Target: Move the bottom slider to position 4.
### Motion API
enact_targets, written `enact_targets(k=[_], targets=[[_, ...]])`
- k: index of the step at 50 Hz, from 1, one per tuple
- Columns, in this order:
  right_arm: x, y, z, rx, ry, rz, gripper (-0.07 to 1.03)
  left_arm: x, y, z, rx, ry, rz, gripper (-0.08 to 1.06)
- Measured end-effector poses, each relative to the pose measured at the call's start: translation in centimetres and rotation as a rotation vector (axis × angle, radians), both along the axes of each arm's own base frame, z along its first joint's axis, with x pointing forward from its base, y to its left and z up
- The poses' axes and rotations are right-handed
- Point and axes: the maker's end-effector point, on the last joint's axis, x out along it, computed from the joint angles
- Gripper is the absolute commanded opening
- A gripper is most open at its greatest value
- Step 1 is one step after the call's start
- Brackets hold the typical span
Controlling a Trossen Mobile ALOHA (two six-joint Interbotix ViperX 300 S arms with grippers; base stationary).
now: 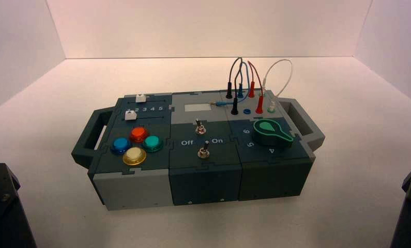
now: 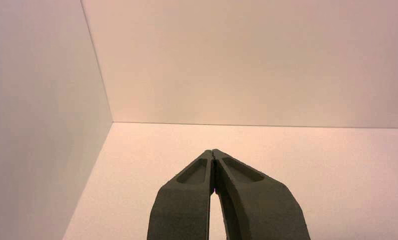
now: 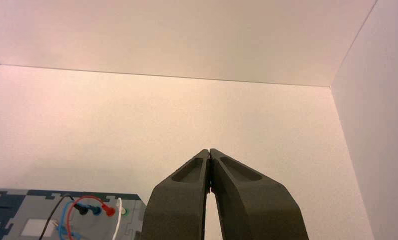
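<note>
The box (image 1: pixel 136 183) stands in the middle of the white floor. The bottom slider (image 1: pixel 130 115) is a small white cube on the box's left rear part, just in front of the printed digit row. The numeral 4 (image 1: pixel 154 108) is in that row. The twin white knob (image 1: pixel 140 97) sits on its own track behind the row. My left gripper (image 2: pixel 213 151) is shut and empty, parked at the near left, far from the box. My right gripper (image 3: pixel 209 150) is shut and empty, parked at the near right. The right wrist view shows the box's wire corner (image 3: pixel 36 227).
Four round buttons, blue (image 1: pixel 120 144), red (image 1: pixel 138 134), teal (image 1: pixel 152 143) and yellow (image 1: pixel 134 155), sit in front of the sliders. Two toggle switches (image 1: pixel 203 151) stand mid-box. The green dial (image 1: pixel 271 131) and plugged wires (image 1: pixel 244 82) are on the right. Handles (image 1: pixel 92 135) stick out at both ends. White walls enclose the floor.
</note>
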Motion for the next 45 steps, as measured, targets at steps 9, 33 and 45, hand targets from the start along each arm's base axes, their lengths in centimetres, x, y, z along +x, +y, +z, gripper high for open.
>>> enact_targets(k=[9,33,45], targets=[[0.0,0.0,0.0,0.002,0.0,0.0,-0.02,0.0,0.0,0.0,0.0,0.0,0.002,-0.03],[-0.7,4.4,-2.1,0.01,0.106,0.172,-0.02,-3.0,-4.6,-3.7,0.008,0.295,-0.184,-0.03],[-2.2,9.5,-3.6,-0.026,0.185,0.381,-0.02,-6.8,-7.8,-7.4,0.066,0.563,-0.346,-0.03]])
